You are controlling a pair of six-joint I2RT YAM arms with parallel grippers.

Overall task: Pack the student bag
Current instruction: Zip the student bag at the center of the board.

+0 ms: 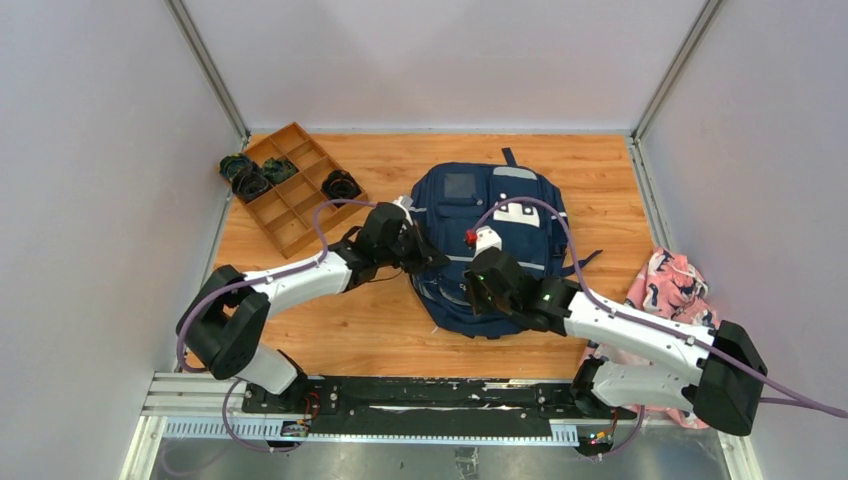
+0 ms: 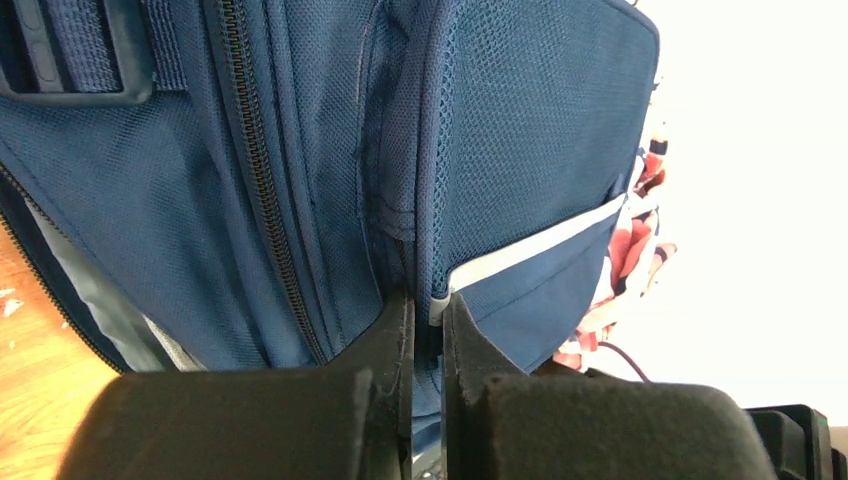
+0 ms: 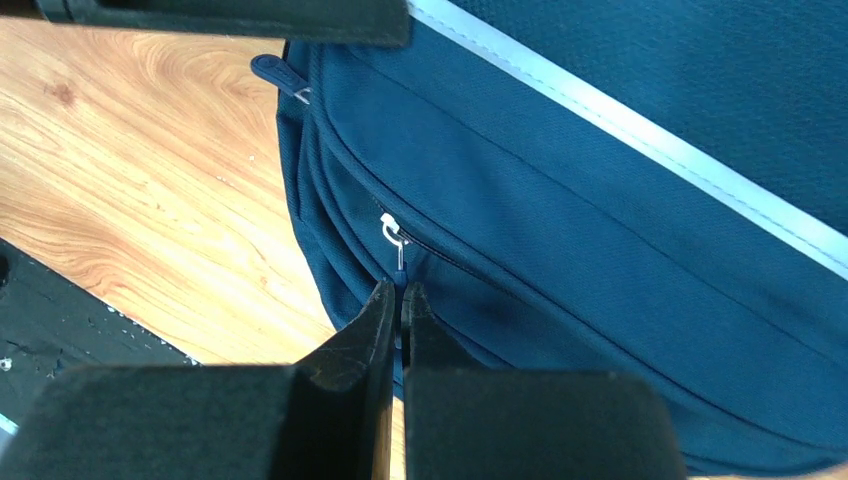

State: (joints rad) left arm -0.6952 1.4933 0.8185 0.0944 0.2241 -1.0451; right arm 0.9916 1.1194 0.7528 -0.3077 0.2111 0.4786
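Observation:
The navy student bag [image 1: 500, 215] lies flat in the middle of the wooden table. My left gripper [image 1: 428, 255] is at the bag's left edge, shut on a fold of its blue fabric beside a grey stripe [image 2: 520, 252]; the pinched fabric sits between the fingers [image 2: 427, 312]. A long zipper [image 2: 262, 190] runs to the left of the pinch. My right gripper [image 1: 478, 296] is at the bag's near edge, shut on the blue pull tab [image 3: 400, 284] of the front pocket zipper, whose metal slider [image 3: 392, 232] shows just above my fingertips.
A wooden divided tray [image 1: 292, 185] with dark objects stands at the far left. A pink-and-navy patterned cloth bundle [image 1: 672, 290] lies at the right, near the right arm. Bare wood [image 3: 150, 190] lies left of the bag.

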